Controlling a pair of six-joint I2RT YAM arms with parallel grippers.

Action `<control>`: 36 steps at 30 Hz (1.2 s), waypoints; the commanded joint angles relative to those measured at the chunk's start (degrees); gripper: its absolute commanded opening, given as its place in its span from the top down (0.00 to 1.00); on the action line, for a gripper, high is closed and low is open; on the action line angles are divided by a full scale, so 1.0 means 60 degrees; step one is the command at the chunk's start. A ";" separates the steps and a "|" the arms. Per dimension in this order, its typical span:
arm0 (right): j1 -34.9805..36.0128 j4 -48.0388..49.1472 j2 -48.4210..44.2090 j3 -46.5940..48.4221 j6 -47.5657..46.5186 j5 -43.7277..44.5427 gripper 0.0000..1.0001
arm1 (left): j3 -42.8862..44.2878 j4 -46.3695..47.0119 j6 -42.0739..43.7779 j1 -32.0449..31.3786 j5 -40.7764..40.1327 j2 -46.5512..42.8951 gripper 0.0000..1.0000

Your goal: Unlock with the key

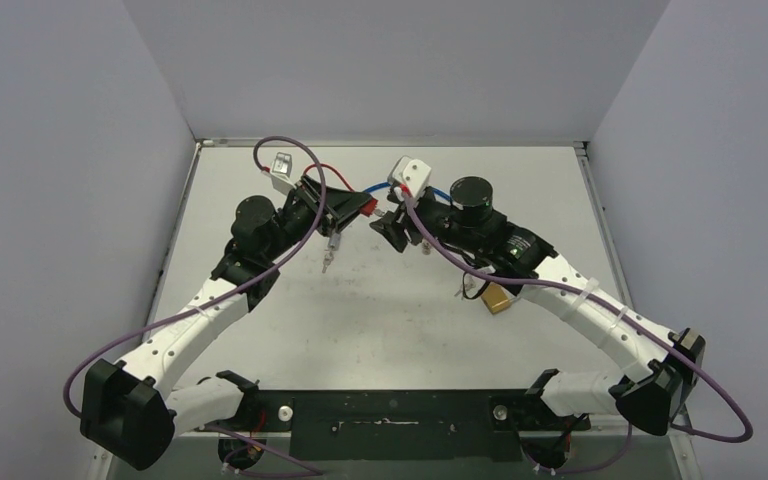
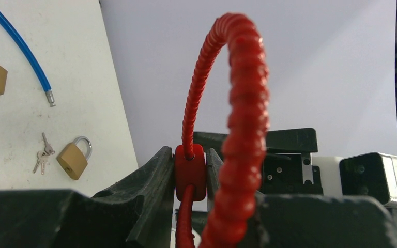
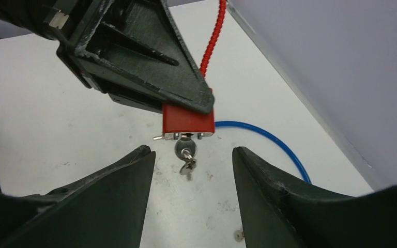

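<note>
My left gripper [image 2: 188,151] is shut on a red padlock body [image 2: 190,173], held off the table, with its red ribbed cable shackle [image 2: 245,103] looping up over the fingers. In the top view the left gripper [image 1: 345,210] holds the red padlock [image 1: 368,207] facing my right gripper [image 1: 395,228]. In the right wrist view the red padlock [image 3: 188,121] has a silver key [image 3: 186,149] in its keyhole, with a second key hanging from its ring. My right gripper [image 3: 191,152] is open, its fingertips on either side of the key and not touching it.
A blue cable [image 3: 269,137] lies on the table behind the lock. A brass padlock [image 2: 73,157] with loose keys [image 2: 42,153] lies on the table, and another brass padlock [image 1: 497,297] lies under the right arm. Grey walls enclose the table.
</note>
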 commanded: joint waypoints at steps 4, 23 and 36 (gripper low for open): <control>0.0058 0.0816 -0.0278 0.0118 -0.0304 0.1109 0.62 | 0.0443 0.0033 0.0224 0.0089 0.0097 -0.0419 1.00; 0.0286 0.0349 0.0136 0.0289 -0.1005 0.1199 0.62 | 0.0527 0.0017 0.0036 0.0102 0.0219 -0.0410 1.00; 0.0345 0.0644 0.0484 0.0579 -0.0777 0.2137 0.94 | 0.0517 0.0097 -0.0029 0.0106 0.0280 -0.0313 1.00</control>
